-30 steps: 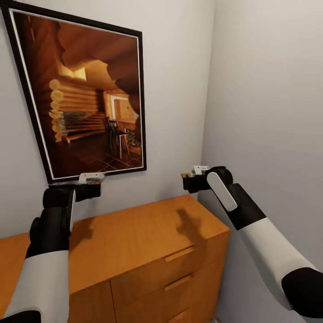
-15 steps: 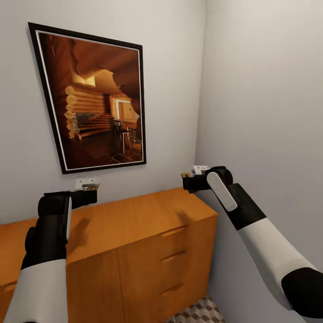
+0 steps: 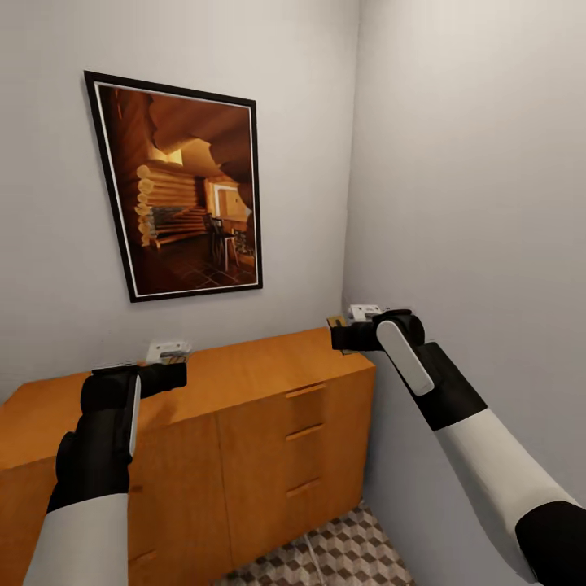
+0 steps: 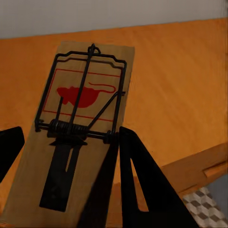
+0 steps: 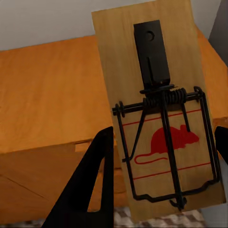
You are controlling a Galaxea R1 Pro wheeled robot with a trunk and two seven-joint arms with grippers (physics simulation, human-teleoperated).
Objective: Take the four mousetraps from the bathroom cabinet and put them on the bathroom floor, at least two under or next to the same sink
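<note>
1. The left tool (image 3: pixel 167 373) is closed on a mousetrap (image 4: pixel 78 133): in the left wrist view the pale wooden board with its black wire bar and red mouse print sits clamped between the two dark fingers (image 4: pixel 142 185). It hangs over the front edge of the cabinet (image 3: pixel 268 423).
2. The right tool (image 3: pixel 346 335) likewise grips a second mousetrap (image 5: pixel 159 109), held flat between its fingers (image 5: pixel 90 185), near the cabinet's right end and close to the corner wall (image 3: pixel 472 179).
3. With both tools loaded, the step in hand looks like carrying the pair down to the bathroom floor (image 3: pixel 342 553), whose cube-patterned tiles show beside the cabinet's base.
4. Keep both boards level and the grip firm while turning; these traps are thin and could slip sideways.
5. Mind the right arm's closeness to the wall when backing off.
6. No sink is in sight, so find it before lowering either trap.
7. The framed picture (image 3: pixel 191 187) hangs well above both arms and is no obstacle.
</note>
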